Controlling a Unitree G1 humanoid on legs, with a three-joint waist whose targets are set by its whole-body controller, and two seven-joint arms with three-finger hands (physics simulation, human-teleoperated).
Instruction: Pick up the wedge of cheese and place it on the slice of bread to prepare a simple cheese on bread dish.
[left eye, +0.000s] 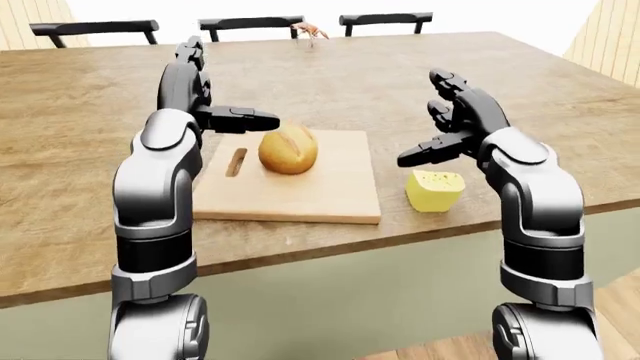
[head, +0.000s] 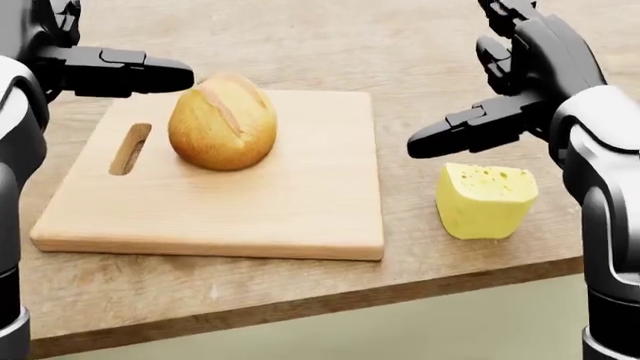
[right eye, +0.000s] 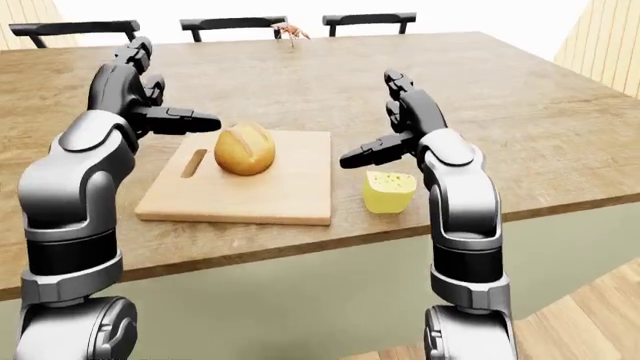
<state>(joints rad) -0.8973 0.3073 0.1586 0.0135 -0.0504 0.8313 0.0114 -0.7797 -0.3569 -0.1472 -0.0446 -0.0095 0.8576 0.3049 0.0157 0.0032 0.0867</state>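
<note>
Two hands hovered over a long wooden table (left eye: 90, 225), both holding nothing. The right hand (head: 520, 71) hung above the cheese (head: 486, 200), its thumb pointing toward the view's left, with a clear gap between fingers and wedge. The cheese sat on the bare tabletop just beside the right edge of the cutting board (head: 290, 202), near the table's lower edge in the head view, upright and apart from the board. The bread (head: 222, 122), a round golden loaf with a slash along its top, rested on the upper middle part of the board, next to the board's slotted handle. The left hand (head: 95, 56) stood at the bread's upper left, one finger stretched toward it; whether it touched could not be told. Three dark chairs (left eye: 250, 24) lined the table's top edge in the left-eye view.
</note>
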